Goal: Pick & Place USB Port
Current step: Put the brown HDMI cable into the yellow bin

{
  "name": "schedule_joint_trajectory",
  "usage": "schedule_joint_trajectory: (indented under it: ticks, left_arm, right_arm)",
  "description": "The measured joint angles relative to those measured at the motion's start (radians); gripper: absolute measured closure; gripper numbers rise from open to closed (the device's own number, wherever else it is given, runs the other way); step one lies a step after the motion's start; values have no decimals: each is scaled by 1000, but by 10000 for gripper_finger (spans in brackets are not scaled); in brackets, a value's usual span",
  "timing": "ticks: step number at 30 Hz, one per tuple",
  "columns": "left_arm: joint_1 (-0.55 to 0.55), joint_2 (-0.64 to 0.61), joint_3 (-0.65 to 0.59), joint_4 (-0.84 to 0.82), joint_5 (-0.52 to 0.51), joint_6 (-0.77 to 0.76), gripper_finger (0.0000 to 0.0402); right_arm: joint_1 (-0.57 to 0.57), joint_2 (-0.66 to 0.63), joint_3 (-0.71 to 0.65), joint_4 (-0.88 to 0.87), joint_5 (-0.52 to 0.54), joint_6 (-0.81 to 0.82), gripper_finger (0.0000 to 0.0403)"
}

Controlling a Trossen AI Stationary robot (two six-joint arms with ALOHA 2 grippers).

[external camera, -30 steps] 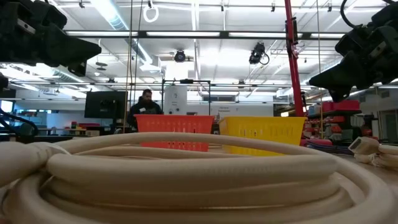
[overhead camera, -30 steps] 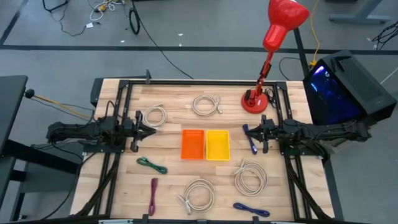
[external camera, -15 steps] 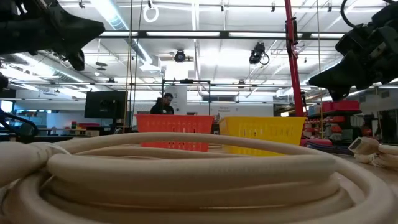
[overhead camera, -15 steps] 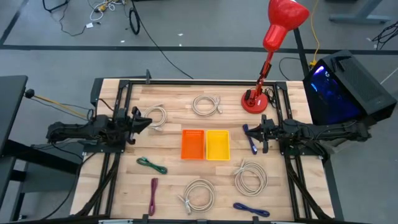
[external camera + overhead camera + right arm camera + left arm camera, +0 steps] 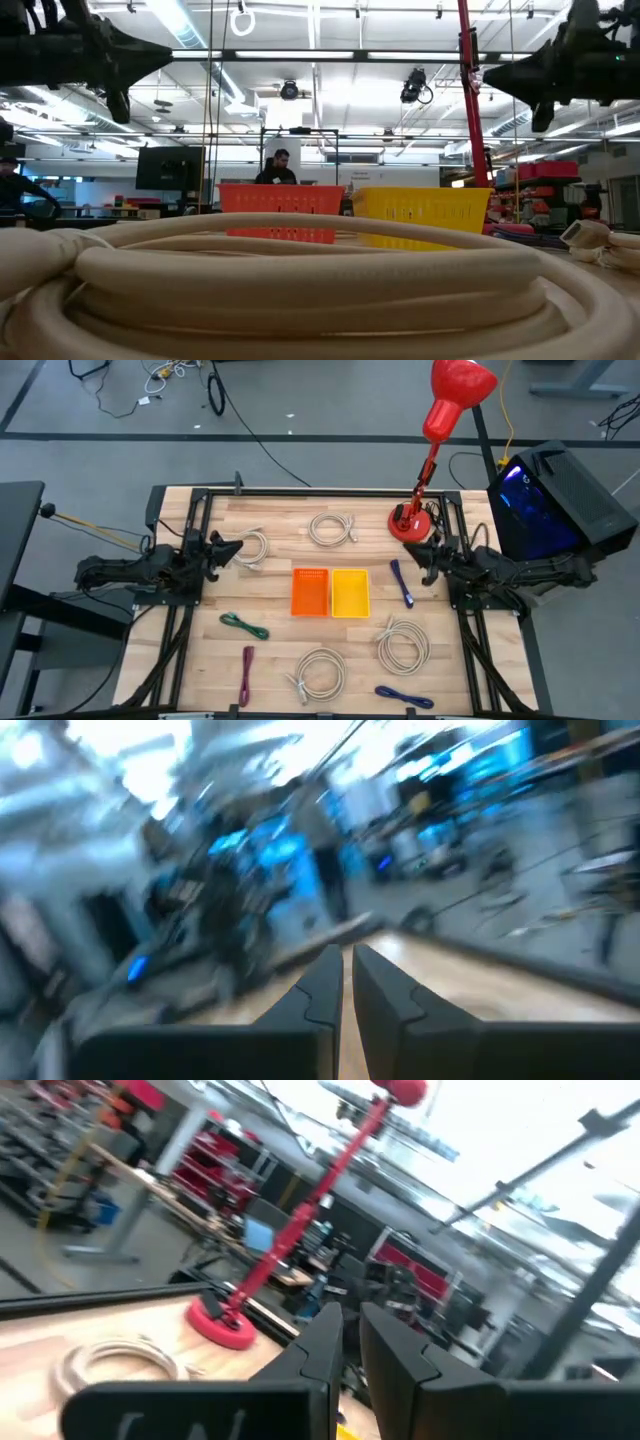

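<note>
Several coiled cables lie flat on the wooden table: white ones (image 5: 250, 547), (image 5: 332, 528), (image 5: 403, 643), (image 5: 320, 672), blue ones (image 5: 402, 582), (image 5: 405, 697), a green one (image 5: 245, 625) and a maroon one (image 5: 246, 675). An orange bin (image 5: 310, 592) and a yellow bin (image 5: 350, 592) stand side by side mid-table. My left gripper (image 5: 238, 547) hovers above the table by the far-left white cable, fingers slightly open. My right gripper (image 5: 417, 556) hovers just beyond the blue cable's far end, fingers shut (image 5: 347, 975). Neither holds anything.
A red desk lamp has its base (image 5: 408, 522) on the far right of the table, just behind my right gripper, and its pole rises in the low view (image 5: 468, 110). A big white coil (image 5: 300, 290) fills the low view's foreground. People move in the room behind.
My left gripper has drifted toward the table's far edge and risen a little. My right gripper has pulled away from the blue cable toward the far right, risen, and tipped from pointing slightly down to about level. No cable has moved.
</note>
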Motion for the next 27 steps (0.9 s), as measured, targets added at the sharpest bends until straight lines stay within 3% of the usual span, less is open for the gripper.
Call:
schedule_joint_trajectory:
  ticks: [6, 12, 16, 19, 23, 27]
  left_arm:
    - [0, 0, 0, -1, -163, -7, 358]
    - [0, 0, 0, 1, -235, -100, 358]
    - [0, 0, 3, 40, -160, -115, 358]
    - [1, 10, 44, 38, -60, -46, 358]
    - [16, 69, 196, -28, 4, 88, 358]
    - [47, 210, 458, -507, -1, 104, 358]
  right_arm:
    - [-1, 0, 0, 69, 199, 74, 372]
    - [-8, 0, 0, 98, 237, 177, 372]
    - [-8, 1, 8, 264, 110, 167, 372]
    - [-8, 25, 115, 317, -7, 71, 372]
    - [-9, 139, 377, 22, -25, -42, 372]
    - [-22, 325, 628, -332, 1, -55, 372]
